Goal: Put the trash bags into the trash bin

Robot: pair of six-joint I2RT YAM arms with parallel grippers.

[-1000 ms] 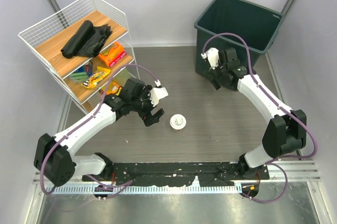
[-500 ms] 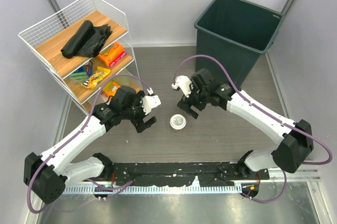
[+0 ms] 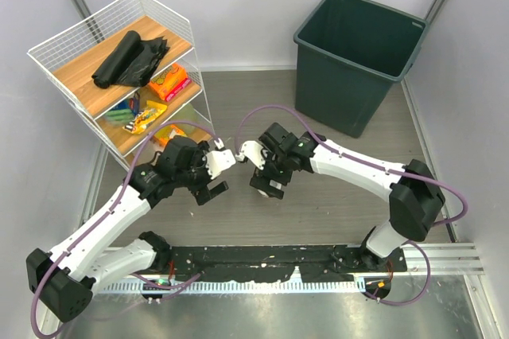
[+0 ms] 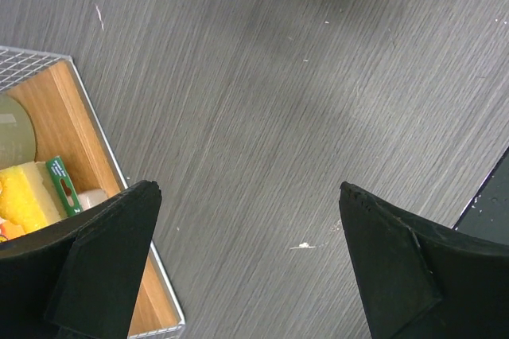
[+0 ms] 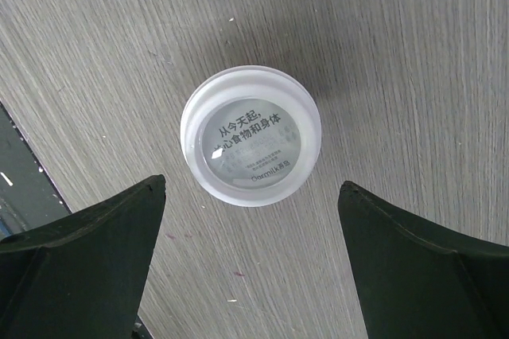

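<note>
Right end effector (image 5: 248,188) gapes; trash bags (image 3: 130,60) glossy black.

1 bin (image 3: 343,94), 1 rack (image 3: 80,78), 1 cup (image 5: 250,136)

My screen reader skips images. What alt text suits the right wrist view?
A round white tub with Chinese print on its lid stands on the grey wood-grain table, seen between the right gripper's open black fingers, untouched.

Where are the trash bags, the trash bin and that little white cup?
trash bags (image 3: 127,60), top view, middle of the black bundle
trash bin (image 3: 342,96), top view, front outer wall
white cup (image 5: 250,136), right wrist view, centre of its lid
</note>
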